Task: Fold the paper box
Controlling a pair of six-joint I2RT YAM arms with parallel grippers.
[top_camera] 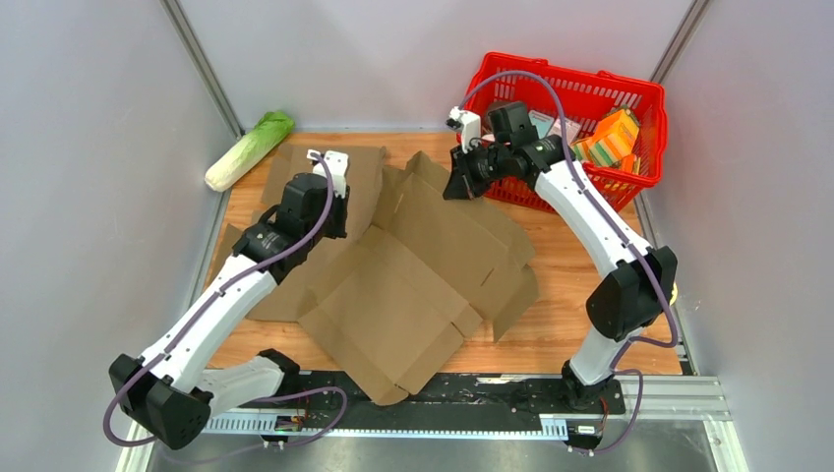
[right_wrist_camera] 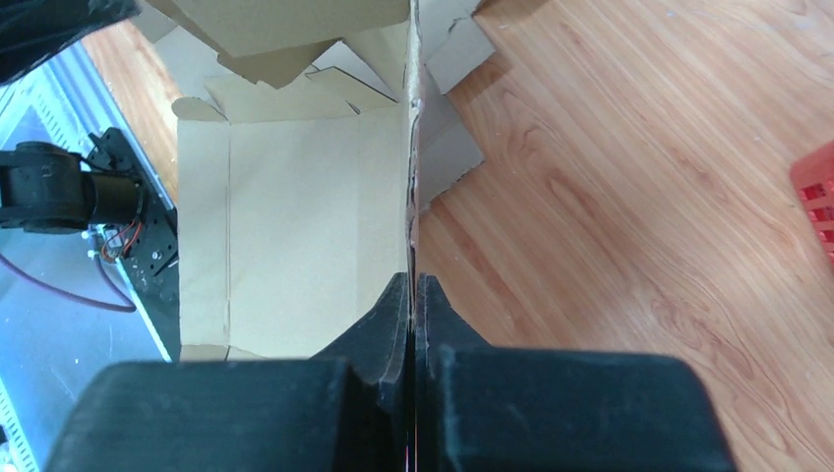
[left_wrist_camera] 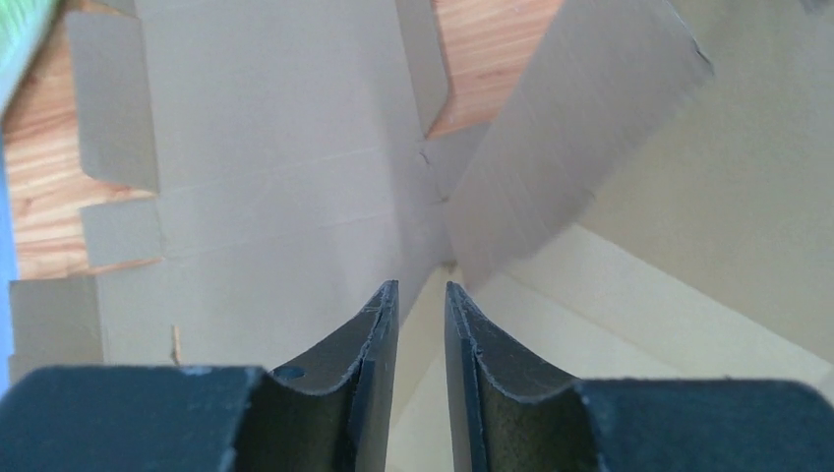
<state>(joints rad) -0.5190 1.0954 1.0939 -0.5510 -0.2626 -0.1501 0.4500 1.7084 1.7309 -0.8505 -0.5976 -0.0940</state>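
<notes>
The flat brown cardboard box (top_camera: 393, 285) lies on the wooden table (top_camera: 561, 295). The right gripper (right_wrist_camera: 413, 280) pinches one flap (top_camera: 430, 175) tight to lift it. The left gripper (left_wrist_camera: 421, 290) hangs a bit open, probably empty.

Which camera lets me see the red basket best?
The top external view: it shows nearly the whole red basket, at the far right. The right wrist view catches only a red corner at its edge; the left wrist view shows none of it.
</notes>
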